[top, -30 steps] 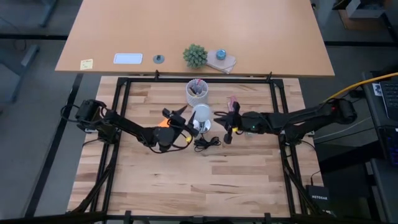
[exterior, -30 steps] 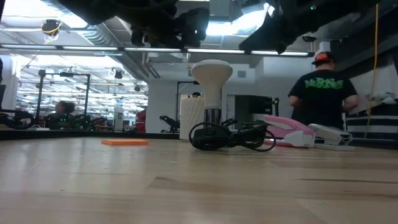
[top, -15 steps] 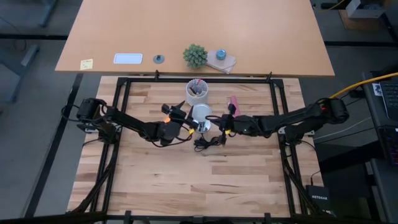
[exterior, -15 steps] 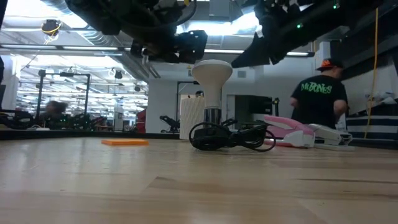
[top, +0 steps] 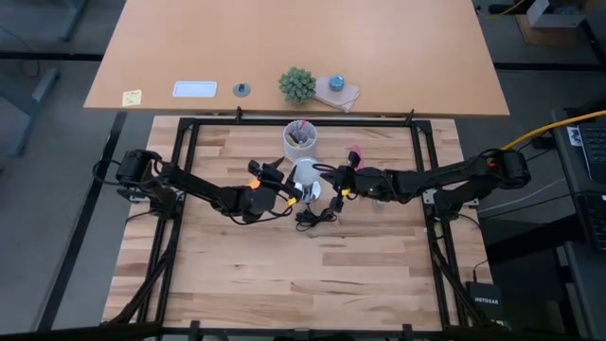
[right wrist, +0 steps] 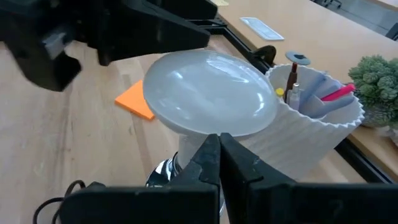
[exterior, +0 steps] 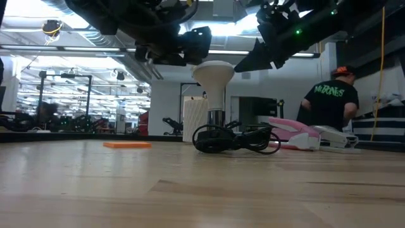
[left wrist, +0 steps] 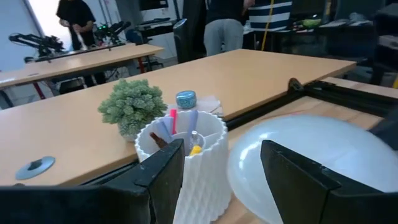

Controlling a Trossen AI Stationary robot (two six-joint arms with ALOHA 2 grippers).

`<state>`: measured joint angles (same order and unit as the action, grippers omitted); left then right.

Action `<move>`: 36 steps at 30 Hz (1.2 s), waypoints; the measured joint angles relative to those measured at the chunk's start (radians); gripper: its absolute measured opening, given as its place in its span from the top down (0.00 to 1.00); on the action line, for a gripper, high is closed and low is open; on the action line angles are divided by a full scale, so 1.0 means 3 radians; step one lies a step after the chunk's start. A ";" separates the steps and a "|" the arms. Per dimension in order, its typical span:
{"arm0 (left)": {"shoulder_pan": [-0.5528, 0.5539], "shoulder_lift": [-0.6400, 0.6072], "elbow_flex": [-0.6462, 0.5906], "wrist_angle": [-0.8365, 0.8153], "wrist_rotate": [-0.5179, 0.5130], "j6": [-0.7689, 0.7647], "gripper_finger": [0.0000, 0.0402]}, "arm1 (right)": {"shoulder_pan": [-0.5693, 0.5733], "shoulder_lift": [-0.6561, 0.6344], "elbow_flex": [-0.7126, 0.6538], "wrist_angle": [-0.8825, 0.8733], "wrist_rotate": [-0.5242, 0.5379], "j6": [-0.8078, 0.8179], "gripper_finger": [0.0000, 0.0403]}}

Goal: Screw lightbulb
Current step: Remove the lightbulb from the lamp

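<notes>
White lightbulb [top: 306, 176] between both grippers

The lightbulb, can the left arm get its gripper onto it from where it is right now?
Probably yes. The left gripper is open and right beside the lightbulb, which stands upright in its fitting; nothing lies between them. The shut right gripper crowds the bulb's other side, and the pen cup stands close behind it.

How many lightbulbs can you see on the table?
1. The lightbulb stands upright in the middle of the wooden table, just in front of the white cup of pens, between the two grippers. None other shows.
</notes>
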<state>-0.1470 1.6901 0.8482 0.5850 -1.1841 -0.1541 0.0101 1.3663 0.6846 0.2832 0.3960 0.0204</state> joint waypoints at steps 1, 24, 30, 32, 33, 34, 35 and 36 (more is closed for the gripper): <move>-0.0016 0.0000 0.0000 0.0000 0.0009 -0.0004 0.49 | -0.0001 0.0000 0.0000 0.0000 0.0001 -0.0001 0.99; -0.0059 0.0000 0.0003 0.0027 0.0547 -0.0491 0.49 | -0.0329 0.0004 -0.0003 0.0109 -0.0264 -0.0010 0.99; -0.0008 -0.0001 0.0003 0.0047 0.0687 -0.0537 0.49 | -0.0346 0.0003 -0.0003 0.0239 -0.0314 -0.0012 0.99; -0.0004 -0.0001 0.0003 0.0047 0.0697 -0.0554 0.49 | -0.0350 0.0003 -0.0003 0.0238 -0.0324 -0.0011 0.99; -0.0003 -0.0001 0.0003 0.0047 0.0700 -0.0557 0.49 | -0.0350 0.0003 -0.0003 0.0237 -0.0324 -0.0011 0.99; -0.0003 -0.0001 0.0003 0.0046 0.0699 -0.0558 0.49 | -0.0349 0.0003 -0.0003 0.0237 -0.0326 -0.0011 0.99; -0.0004 -0.0001 0.0003 0.0046 0.0699 -0.0558 0.49 | -0.0348 0.0003 -0.0003 0.0237 -0.0332 -0.0011 0.99; -0.0004 -0.0001 0.0003 0.0045 0.0699 -0.0558 0.49 | -0.0348 0.0003 -0.0003 0.0237 -0.0335 -0.0011 0.99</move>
<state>-0.1482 1.6897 0.8490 0.5983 -0.9745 -0.3214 -0.0944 1.3670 0.6838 0.3542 0.2955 0.0170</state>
